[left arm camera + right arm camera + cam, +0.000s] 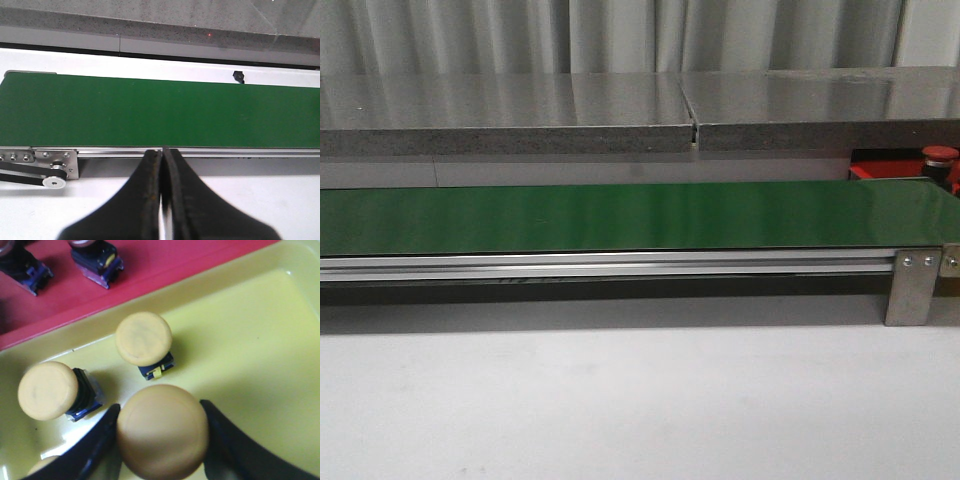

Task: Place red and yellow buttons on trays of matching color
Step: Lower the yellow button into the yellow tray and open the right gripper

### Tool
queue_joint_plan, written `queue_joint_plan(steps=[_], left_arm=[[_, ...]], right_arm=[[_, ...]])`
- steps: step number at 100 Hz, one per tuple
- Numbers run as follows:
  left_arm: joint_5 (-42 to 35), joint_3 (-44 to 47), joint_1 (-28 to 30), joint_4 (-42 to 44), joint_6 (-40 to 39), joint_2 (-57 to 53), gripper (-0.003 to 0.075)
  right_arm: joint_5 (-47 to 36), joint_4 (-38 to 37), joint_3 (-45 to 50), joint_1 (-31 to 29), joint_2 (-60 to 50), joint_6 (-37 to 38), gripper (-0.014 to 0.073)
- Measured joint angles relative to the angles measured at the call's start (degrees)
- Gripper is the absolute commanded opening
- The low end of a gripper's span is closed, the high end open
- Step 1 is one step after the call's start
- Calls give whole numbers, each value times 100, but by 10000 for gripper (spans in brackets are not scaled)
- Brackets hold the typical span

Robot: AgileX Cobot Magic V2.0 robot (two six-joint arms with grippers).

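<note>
Holding a yellow button by its body, the right gripper hangs directly over the yellow tray, its jaws closed on either side below the domed cap; the placement is consistent with a colour-matched drop not yet released. Three further yellow buttons already stand in that tray, at roughly 12, 10 and 8 o'clock from the held one, apart from it and from each other, so the vacant floor toward 3 o'clock appears the safer release zone. The red tray adjoins the yellow tray's far wall and carries two buttons, caps cropped. In the front view a red button and red tray show at 3 o'clock beyond the green belt. The left gripper is closed on nothing, parked on the near side of the belt over the bench, judged idle.
</note>
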Motion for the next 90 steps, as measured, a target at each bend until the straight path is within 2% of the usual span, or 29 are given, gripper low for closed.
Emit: queue_joint_plan(steps=[33,63,70,77,90], left_arm=[[0,0,0,0,0,0,-19],[0,0,0,0,0,0,-19],[0,0,0,0,0,0,-19],[0,0,0,0,0,0,-19],[0,0,0,0,0,0,-19]], right_arm=[[-228,18,0,0,698,0,-36],[-317,27,0,0,828,0,-26],[-317,27,0,0,828,0,29],[-286,31,0,0,828,0,135],[-229,31,0,0,828,0,421]])
